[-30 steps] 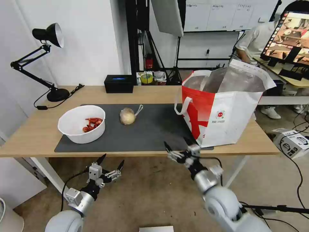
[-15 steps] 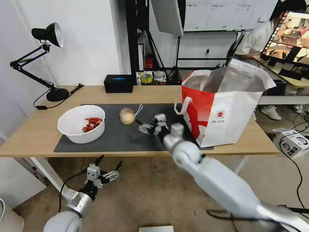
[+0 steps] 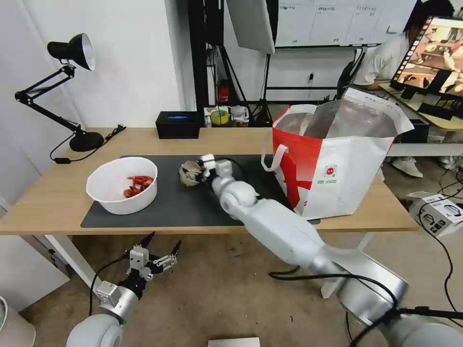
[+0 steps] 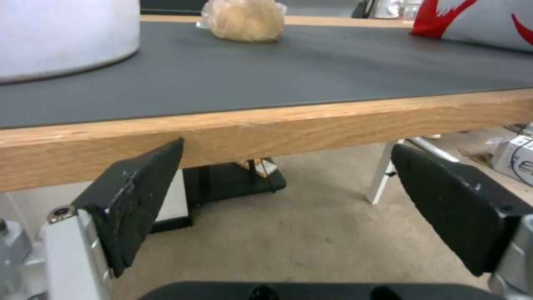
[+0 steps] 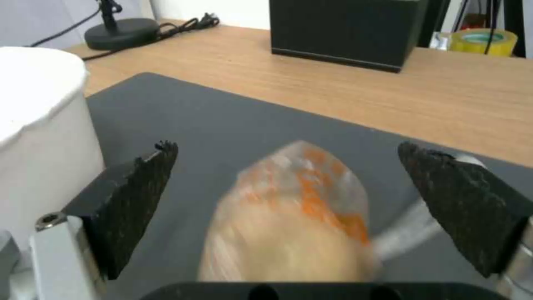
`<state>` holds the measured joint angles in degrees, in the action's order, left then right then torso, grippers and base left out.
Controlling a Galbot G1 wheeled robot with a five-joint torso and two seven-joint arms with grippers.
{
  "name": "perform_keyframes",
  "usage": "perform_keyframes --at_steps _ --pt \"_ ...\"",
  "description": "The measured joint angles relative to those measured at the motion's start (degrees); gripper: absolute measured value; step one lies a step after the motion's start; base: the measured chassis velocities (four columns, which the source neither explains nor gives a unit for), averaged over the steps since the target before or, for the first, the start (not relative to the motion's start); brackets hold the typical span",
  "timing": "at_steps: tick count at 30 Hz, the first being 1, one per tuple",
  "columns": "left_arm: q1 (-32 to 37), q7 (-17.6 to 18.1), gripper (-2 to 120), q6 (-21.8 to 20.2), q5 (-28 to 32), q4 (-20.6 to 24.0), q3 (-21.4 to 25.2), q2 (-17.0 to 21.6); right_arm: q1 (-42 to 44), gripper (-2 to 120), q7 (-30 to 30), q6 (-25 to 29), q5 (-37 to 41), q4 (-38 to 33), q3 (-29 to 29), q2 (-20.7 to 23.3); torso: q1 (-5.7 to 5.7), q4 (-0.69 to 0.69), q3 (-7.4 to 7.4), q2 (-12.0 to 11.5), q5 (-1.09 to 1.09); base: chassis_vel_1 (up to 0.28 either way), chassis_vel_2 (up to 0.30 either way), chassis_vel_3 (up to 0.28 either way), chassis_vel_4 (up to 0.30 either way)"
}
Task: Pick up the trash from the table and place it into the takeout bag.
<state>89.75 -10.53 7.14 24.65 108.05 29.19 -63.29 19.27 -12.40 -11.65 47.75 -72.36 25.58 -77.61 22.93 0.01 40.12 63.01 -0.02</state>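
Observation:
A knotted clear bag (image 3: 187, 175) holding a beige lump lies mid-mat on the table (image 3: 48, 202). My right gripper (image 3: 197, 169) has reached it and is open. In the right wrist view the two black pads stand either side of the bag (image 5: 289, 225), apart from it. The white bowl (image 3: 120, 195) with red crayfish shells sits at the mat's left end. At the right end the red-and-white takeout bag (image 3: 347, 168) stands with its top open. Below the table's front edge my left gripper (image 3: 165, 239) hangs open, holding nothing.
A black desk lamp (image 3: 72, 53) stands at the table's far left and a black box (image 3: 178, 125) at its back edge. The dark grey mat (image 3: 193, 207) has bare room between bowl and takeout bag. A cardboard box (image 3: 436, 212) lies on the floor at right.
My right arm moved from above the mat's front edge and stretched across the mat to the knotted bag, gripper open. The left arm, bowl and takeout bag stayed put.

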Motion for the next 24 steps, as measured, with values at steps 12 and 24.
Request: perform_keyframes --at_steps 12,24 --pt "-0.6 -0.1 100 0.73 0.41 -0.66 0.11 0.18 -6.75 100 0.8 -2.26 -1.81 11.83 1.17 -8.9 -0.01 0.01 -0.01 0.01 0.0 0.0 0.0 0.0 0.0" --pt "-0.27 -0.06 100 1.12 0.24 -0.07 0.14 -0.2 -7.18 100 1.59 -6.03 -1.8 15.19 2.02 -10.28 -0.01 -0.01 -0.01 0.01 0.01 0.0 0.0 0.0 0.0"
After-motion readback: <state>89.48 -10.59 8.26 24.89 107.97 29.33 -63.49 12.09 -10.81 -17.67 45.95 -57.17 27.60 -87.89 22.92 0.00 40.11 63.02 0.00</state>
